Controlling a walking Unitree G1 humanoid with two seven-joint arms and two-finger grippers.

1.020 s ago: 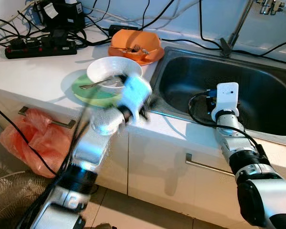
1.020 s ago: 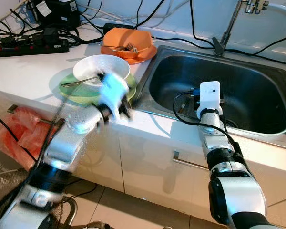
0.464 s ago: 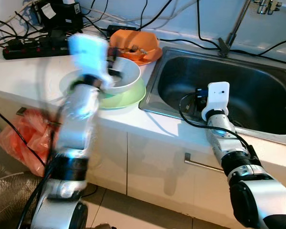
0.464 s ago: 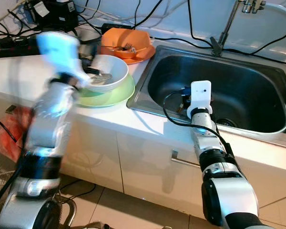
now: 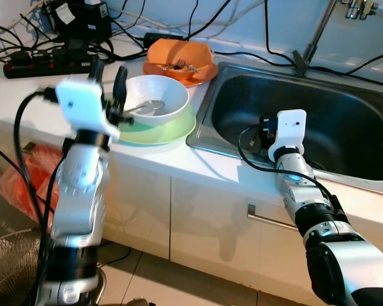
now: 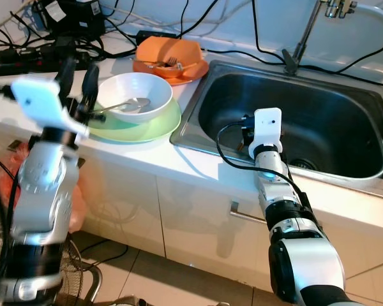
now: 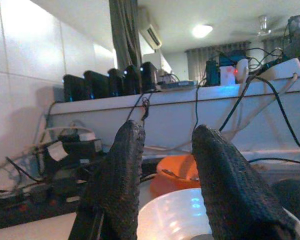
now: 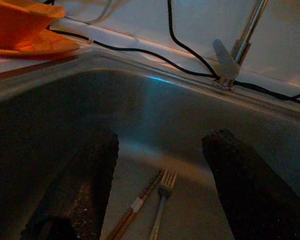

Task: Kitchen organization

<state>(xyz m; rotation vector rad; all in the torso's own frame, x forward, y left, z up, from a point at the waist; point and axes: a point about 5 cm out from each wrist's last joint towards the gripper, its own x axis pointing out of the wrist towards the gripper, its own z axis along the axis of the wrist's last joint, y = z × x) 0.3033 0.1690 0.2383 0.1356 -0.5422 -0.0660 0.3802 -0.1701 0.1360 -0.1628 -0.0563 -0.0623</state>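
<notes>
The left claw (image 5: 108, 86) hovers with fingers spread, empty, just short of the white bowl (image 5: 156, 99) stacked on the green plate (image 5: 172, 131) on the surface; beyond sits the orange dish (image 5: 182, 60). The right claw (image 8: 160, 175), also spread, hangs over the sink (image 5: 345, 121), with fork (image 8: 162, 200) and chopsticks (image 8: 135, 205) below it. Seemingly the retreat step: the left claw is drawing back from the bowl.

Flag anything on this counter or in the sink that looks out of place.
A power strip and a tangle of black cables lie at the back left of the counter, an odd spot for electrics. A fork and chopsticks lie loose on the sink floor.
</notes>
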